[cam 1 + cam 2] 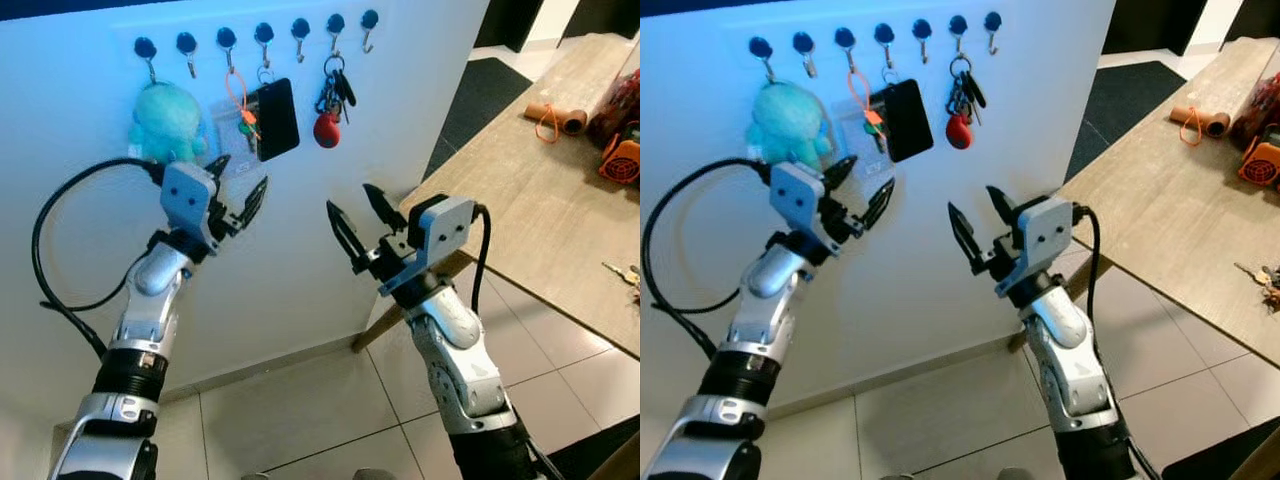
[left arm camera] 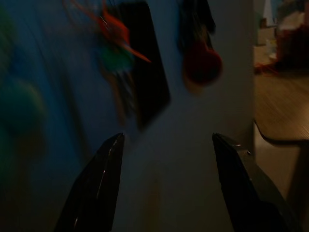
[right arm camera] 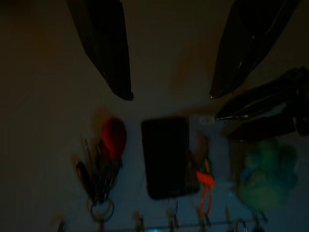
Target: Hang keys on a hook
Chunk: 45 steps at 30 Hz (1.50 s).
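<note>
I see a teal plush toy (image 1: 166, 121) hanging at the left of the wall, a black card holder (image 1: 276, 118) just right of it, and an orange lanyard with a green tag (image 1: 240, 108) between them. Wooden desk (image 1: 520, 215) on the right: cardboard roll with an orange band (image 1: 556, 116) and an orange tool (image 1: 622, 158) at the far end. Light tiled floor (image 1: 300, 420), dark mat (image 1: 480, 95) past the wall.
</note>
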Tool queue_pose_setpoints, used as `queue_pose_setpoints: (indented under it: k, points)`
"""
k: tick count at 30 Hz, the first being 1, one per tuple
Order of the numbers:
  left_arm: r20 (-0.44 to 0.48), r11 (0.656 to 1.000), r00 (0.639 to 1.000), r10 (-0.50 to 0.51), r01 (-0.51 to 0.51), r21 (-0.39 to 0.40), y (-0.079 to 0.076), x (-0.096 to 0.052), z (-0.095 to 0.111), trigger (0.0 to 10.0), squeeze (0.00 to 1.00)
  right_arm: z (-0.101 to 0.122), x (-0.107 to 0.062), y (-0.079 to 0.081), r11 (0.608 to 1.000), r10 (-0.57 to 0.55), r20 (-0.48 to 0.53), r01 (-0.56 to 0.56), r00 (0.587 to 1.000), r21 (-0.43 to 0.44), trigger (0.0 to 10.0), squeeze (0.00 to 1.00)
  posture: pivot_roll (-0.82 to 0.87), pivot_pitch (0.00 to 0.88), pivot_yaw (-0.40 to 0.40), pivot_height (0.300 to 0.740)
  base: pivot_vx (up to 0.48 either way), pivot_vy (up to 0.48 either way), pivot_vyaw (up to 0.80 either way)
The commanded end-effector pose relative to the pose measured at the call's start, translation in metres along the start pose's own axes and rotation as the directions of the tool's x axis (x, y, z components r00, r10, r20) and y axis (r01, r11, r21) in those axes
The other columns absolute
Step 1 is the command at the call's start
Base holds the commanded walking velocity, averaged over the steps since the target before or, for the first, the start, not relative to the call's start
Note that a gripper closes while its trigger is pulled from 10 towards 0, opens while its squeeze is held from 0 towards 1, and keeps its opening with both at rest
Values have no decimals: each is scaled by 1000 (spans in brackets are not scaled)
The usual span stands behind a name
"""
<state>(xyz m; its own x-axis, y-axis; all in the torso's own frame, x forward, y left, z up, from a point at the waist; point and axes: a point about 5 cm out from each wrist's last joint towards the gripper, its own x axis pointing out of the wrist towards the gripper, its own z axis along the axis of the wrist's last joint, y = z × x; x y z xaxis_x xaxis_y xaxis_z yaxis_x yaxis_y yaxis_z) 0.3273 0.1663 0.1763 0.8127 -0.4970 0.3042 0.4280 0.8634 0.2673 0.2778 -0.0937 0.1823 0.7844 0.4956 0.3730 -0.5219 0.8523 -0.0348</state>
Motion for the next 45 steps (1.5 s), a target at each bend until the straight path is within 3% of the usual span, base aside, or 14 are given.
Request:
queue_pose_setpoints:
  k: [1,5,8,13,15,19,22,23,25,27,29,31,36,45]
  points:
    - [-37,1000,999,-21,20,-4,2,-11,-6,10000,0,-11,-6,-1,1000,-10,-40,10,999,6,10000,0,40,93,14,740,0,0,0]
    - [-106,999,994,-38,36,-20,-3,-25,-22,10000,0,-32,-17,-4,1000,-25,-152,26,988,7,10000,0,47,90,11,740,0,0,0]
    - [-263,998,963,-54,47,-34,-15,-46,-56,10000,0,-76,-37,-11,999,-51,-409,45,911,-23,10000,0,46,88,12,740,0,0,0]
    - [-444,997,894,-54,23,-76,-28,-73,-93,10000,0,-109,-61,-19,995,-93,-547,100,832,-16,10000,0,50,74,16,740,0,0,0]
    - [-612,988,791,3,-95,-118,-33,-100,-123,10000,0,-132,-83,-28,979,-165,-622,204,766,-9,10000,0,50,66,15,740,0,0,0]
    - [-713,968,698,69,-220,-122,-34,-118,-139,10000,0,-147,-100,-35,949,-238,-672,315,701,-7,10000,0,53,55,15,740,0,0,0]
    - [-855,816,494,158,-553,-169,-40,-149,-161,10000,0,-170,-142,-46,835,-395,-760,547,516,-63,10000,0,45,32,27,740,0,0,0]
    - [-879,771,450,157,-612,-176,-45,-154,-165,10000,0,-175,-155,-46,783,-418,-784,620,460,-54,10000,0,44,22,30,740,0,0,0]
    - [-899,757,412,146,-632,-167,-49,-157,-167,10000,0,-178,-166,-46,721,-433,-804,692,408,-38,10000,0,43,16,31,740,0,0,0]
    - [-907,766,407,109,-616,-185,-59,-154,-169,10000,0,-182,-182,-46,610,-459,-823,792,335,-17,10000,0,41,2,33,740,0,0,0]
    - [-907,781,406,111,-600,-173,-62,-151,-170,10000,0,-182,-187,-46,588,-469,-825,808,315,-26,10000,0,42,0,30,740,0,0,0]
    - [-884,828,438,163,-548,-119,-60,-144,-168,10000,0,-183,-191,-46,605,-468,-828,795,308,-46,10000,0,38,0,23,740,0,0,0]
    - [-890,805,405,207,-587,-80,-57,-142,-168,10000,0,-185,-196,-47,630,-462,-835,774,300,-71,10000,0,30,0,13,740,0,0,0]
    - [-887,853,436,150,-511,-107,-71,-137,-169,10000,0,-183,-202,-53,643,-468,-833,760,294,-93,10000,0,19,0,5,740,0,0,0]
